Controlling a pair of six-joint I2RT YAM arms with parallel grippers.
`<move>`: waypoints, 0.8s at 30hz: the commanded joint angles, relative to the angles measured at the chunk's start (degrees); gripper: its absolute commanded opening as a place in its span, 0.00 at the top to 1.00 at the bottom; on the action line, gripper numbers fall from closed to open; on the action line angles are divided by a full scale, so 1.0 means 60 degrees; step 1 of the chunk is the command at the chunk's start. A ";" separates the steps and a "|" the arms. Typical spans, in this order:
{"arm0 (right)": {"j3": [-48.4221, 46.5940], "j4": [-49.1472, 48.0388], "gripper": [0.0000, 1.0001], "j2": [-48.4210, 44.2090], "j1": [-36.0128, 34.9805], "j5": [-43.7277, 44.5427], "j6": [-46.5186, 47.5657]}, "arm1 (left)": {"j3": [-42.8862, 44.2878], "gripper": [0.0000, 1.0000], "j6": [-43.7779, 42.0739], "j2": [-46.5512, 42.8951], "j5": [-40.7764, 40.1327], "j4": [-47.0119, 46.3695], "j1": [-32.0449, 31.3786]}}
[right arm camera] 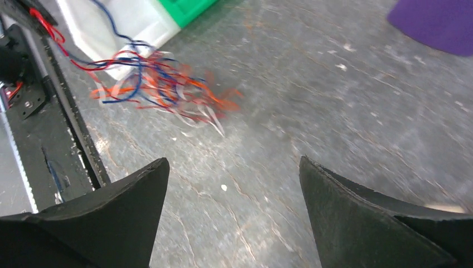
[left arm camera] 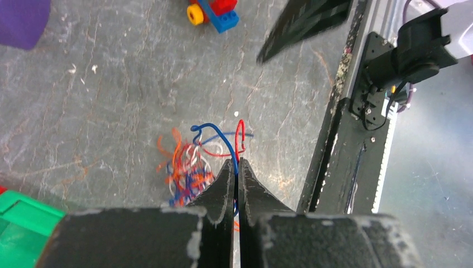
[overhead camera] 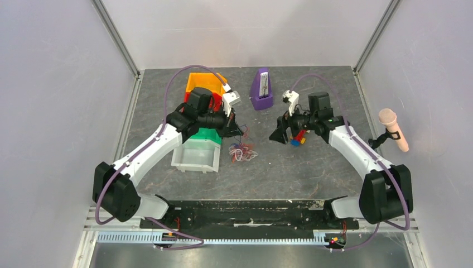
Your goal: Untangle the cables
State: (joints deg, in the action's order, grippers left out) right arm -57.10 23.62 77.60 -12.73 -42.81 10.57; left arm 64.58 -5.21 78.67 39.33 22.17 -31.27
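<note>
The cables [overhead camera: 242,152] are a small tangle of red, orange, blue and white wires hanging from my left gripper above the grey table, to the right of the bins. They also show in the left wrist view [left arm camera: 187,164] and the right wrist view [right arm camera: 162,89]. My left gripper [overhead camera: 241,133] is just above the tangle's far edge. In its own view the left gripper [left arm camera: 238,163] is shut on a blue and a red strand that lead down into the tangle. My right gripper [overhead camera: 279,134] is open and empty, to the right of the tangle and apart from it. Bare table shows between the right gripper's [right arm camera: 234,161] fingers.
A white bin [overhead camera: 195,156], a green bin [overhead camera: 203,135] and an orange bin [overhead camera: 203,82] stand to the left under my left arm. A purple metronome [overhead camera: 261,89] is at the back. Toy bricks [overhead camera: 298,138] lie under my right wrist. A pink microphone [overhead camera: 394,129] is at the right wall.
</note>
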 commanded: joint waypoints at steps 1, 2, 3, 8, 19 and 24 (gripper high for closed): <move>0.1297 -0.3277 0.10 0.0012 -0.0852 -0.0778 -0.1595 | 0.0855 0.98 0.0772 -0.0053 0.0636 -0.0543 -0.0048; 0.1649 -0.4272 0.10 0.0009 -0.1048 -0.0765 -0.2055 | 0.0907 0.98 0.0770 -0.0103 0.0567 -0.0524 -0.0048; 0.2152 -0.5153 0.10 0.0023 -0.1267 -0.0650 -0.2554 | 0.0939 0.98 0.0768 -0.0138 0.0524 -0.0531 -0.0048; 0.3058 -0.7590 0.08 0.1053 -0.2193 0.1233 -0.3233 | 0.1044 0.98 0.1450 -0.0075 0.0649 -0.0516 -0.0062; 0.2280 -0.8312 1.00 0.3494 -0.2270 0.2298 -0.3983 | 0.1514 0.98 0.0965 -0.0312 0.0477 0.0446 -0.0048; 0.1898 -0.6093 0.38 0.2509 -0.2214 0.0414 -0.2196 | 0.1229 0.98 0.0341 -0.0543 0.0331 0.0860 -0.0048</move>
State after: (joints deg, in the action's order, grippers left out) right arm -42.70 -18.74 99.07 -26.33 -32.99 -9.87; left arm 71.18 0.34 77.76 40.99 25.34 -31.38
